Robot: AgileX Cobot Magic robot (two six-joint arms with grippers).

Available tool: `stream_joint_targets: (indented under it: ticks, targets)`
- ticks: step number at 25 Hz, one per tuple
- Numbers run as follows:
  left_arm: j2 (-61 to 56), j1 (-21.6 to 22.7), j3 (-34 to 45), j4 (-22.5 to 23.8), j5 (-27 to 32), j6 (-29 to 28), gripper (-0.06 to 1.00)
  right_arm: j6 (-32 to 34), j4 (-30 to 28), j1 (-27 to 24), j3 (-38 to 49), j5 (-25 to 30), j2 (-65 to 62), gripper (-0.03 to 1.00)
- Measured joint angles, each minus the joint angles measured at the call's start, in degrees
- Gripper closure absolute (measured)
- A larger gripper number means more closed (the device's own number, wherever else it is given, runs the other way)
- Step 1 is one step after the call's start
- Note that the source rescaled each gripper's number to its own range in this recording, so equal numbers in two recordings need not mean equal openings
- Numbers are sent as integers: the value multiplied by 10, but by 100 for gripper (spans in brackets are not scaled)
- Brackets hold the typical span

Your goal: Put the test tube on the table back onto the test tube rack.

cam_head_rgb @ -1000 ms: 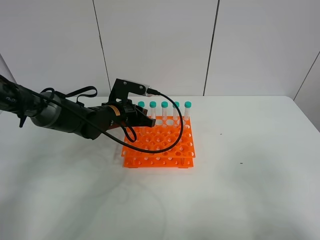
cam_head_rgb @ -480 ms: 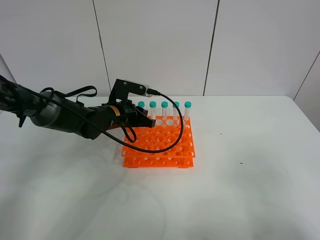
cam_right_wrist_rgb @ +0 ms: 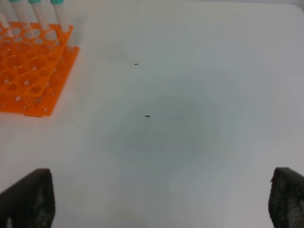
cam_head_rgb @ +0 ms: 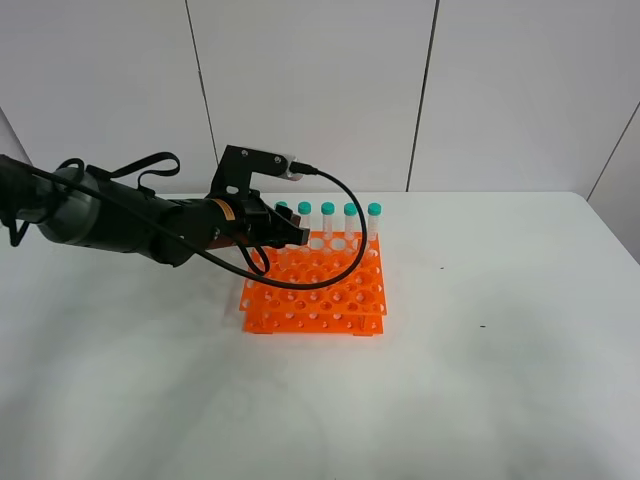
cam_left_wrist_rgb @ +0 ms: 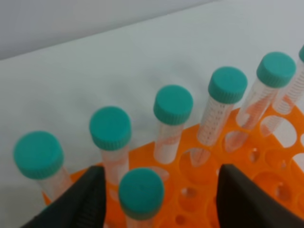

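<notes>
The orange test tube rack (cam_head_rgb: 330, 300) stands on the white table (cam_head_rgb: 480, 380). In the left wrist view a teal-capped test tube (cam_left_wrist_rgb: 141, 192) stands upright in the rack (cam_left_wrist_rgb: 237, 156), in the second row. It is between the spread fingers of my left gripper (cam_left_wrist_rgb: 160, 183), and neither finger touches it. In the exterior view my left gripper (cam_head_rgb: 290, 232) hovers over the rack's back left part and hides that tube. My right gripper (cam_right_wrist_rgb: 159, 194) is open over bare table, right of the rack (cam_right_wrist_rgb: 28, 61).
Several other teal-capped tubes (cam_head_rgb: 327, 215) stand in the rack's back row, just behind the left gripper. A black cable (cam_head_rgb: 350, 250) loops from the left wrist over the rack. Two small dark specks (cam_right_wrist_rgb: 147, 116) lie on the table to the right.
My left gripper has gone from shut to open, letting go of the tube now standing in the rack. The gripper has also risen slightly. The right gripper stays open.
</notes>
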Motion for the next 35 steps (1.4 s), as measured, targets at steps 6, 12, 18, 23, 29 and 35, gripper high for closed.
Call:
stream_joint_targets:
  ticks: [6, 12, 18, 23, 29, 35]
  targets:
    - [-67, 0, -7, 8, 18, -1, 29, 0, 0, 0, 0, 0, 0, -3]
    - [-180, 0, -10, 33, 74, -1, 11, 0, 0, 0, 0, 0, 0, -3]
    - [-270, 0, -10, 36, 266, -2, 2, 0, 0, 0, 0, 0, 0, -3]
    - [-298, 0, -10, 36, 454, -21, 2, 0, 0, 0, 0, 0, 0, -3]
    - [-276, 8, -29, 34, 639, -40, 1, 0, 0, 0, 0, 0, 0, -3]
    - [-261, 91, -33, 30, 694, -41, 1, 0, 1, 0, 0, 0, 0, -3]
